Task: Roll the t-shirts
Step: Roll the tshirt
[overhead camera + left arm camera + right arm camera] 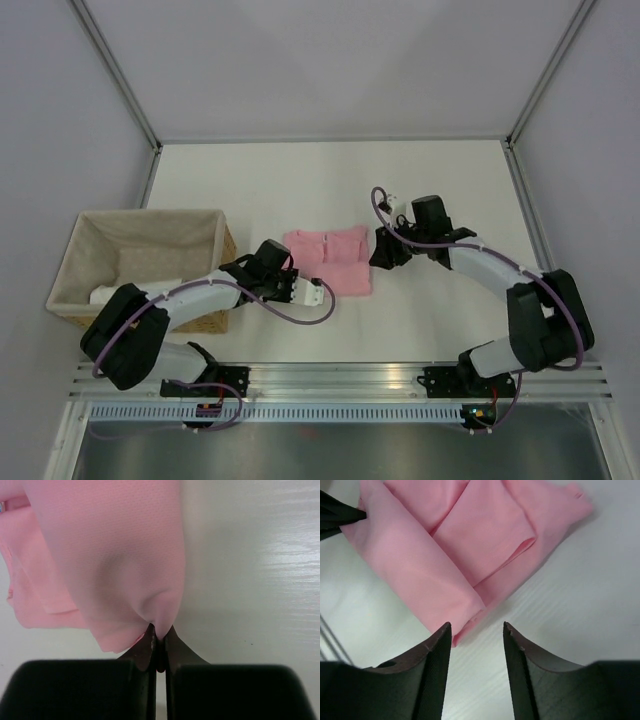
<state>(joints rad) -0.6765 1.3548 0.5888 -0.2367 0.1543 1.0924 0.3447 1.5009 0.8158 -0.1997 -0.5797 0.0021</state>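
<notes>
On the worktop [300, 180], the folded pink t-shirt [328, 259] is pinched by the closed left fingers [146, 650], the right fingers [436, 662] gape empty at its corner, so both should roll it slowly and evenly.

From above, the left arm [190, 295] covers the near wall of the basket [95, 222] and part of a white thing [140, 285] inside it; too little of that shows to name it. In the left wrist view the t-shirt [110, 555] runs off the top and left edges, blurred. In the right wrist view the left gripper [357, 514] is only a dark tip cut by the left edge.
</notes>
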